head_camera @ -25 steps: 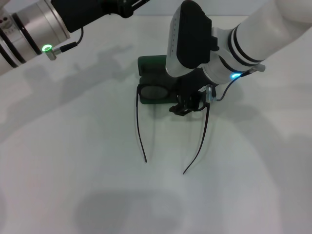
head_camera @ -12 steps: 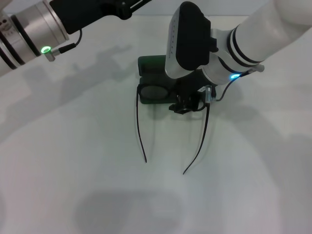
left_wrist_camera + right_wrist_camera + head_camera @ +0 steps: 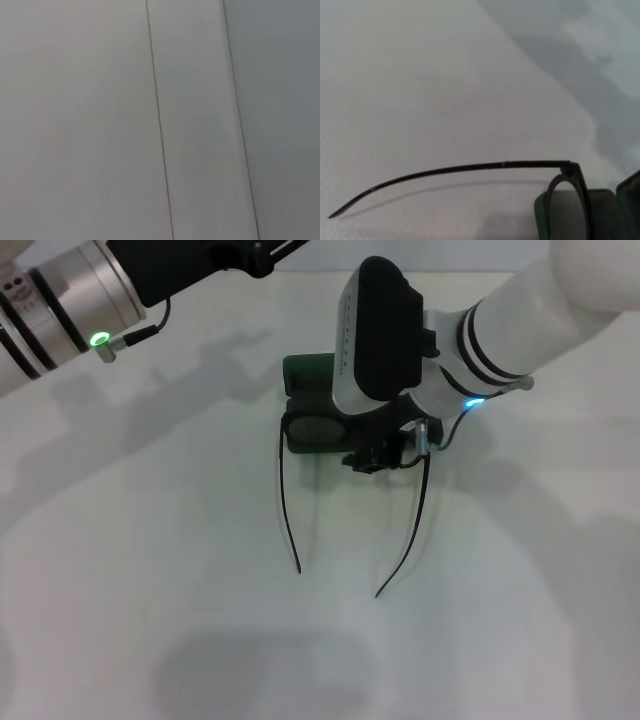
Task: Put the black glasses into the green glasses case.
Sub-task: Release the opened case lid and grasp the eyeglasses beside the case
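Observation:
The black glasses (image 3: 318, 428) rest with temple arms unfolded, pointing toward me, their front over the green glasses case (image 3: 308, 372) at the table's far middle. My right gripper (image 3: 383, 454) is closing on the right side of the glasses' front, just above the case's near edge. The temples cast faint shadows on the table. The right wrist view shows one temple and a lens of the glasses (image 3: 470, 167) in front of the open case (image 3: 605, 215). My left arm (image 3: 80, 295) is raised at the far left; its gripper is out of view.
The white table (image 3: 150, 590) carries nothing else in view. The left wrist view shows only a plain white surface (image 3: 100, 120).
My right arm has shifted slightly to the left over the case. The glasses and the left arm have hardly moved.

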Motion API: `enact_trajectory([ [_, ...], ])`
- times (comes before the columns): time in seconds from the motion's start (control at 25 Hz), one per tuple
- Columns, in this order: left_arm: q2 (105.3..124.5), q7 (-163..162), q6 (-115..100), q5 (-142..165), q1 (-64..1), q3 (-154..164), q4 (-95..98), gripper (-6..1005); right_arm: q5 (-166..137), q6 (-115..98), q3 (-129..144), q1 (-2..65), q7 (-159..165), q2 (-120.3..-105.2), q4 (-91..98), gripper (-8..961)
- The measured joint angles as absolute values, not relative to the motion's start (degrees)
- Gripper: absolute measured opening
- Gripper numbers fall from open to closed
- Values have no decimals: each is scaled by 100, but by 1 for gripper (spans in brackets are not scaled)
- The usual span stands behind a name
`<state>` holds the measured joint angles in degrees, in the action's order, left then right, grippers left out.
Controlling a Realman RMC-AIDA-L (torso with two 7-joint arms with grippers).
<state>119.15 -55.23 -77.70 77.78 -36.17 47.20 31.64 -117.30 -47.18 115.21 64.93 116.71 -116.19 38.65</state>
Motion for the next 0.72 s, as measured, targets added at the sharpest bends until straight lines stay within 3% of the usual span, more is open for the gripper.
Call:
enact_trajectory([
  [0.56,11915,-5499,-7769,7765,-3689,4720,3164,523,-11788,-4626,11531,6439,11627,-11618,3931,409],
  [0.72,11920,-5479,-7767,7767,-3708,4718,3164,523,-11795,-4620,11530,6429,11627,-11619,3927,334],
])
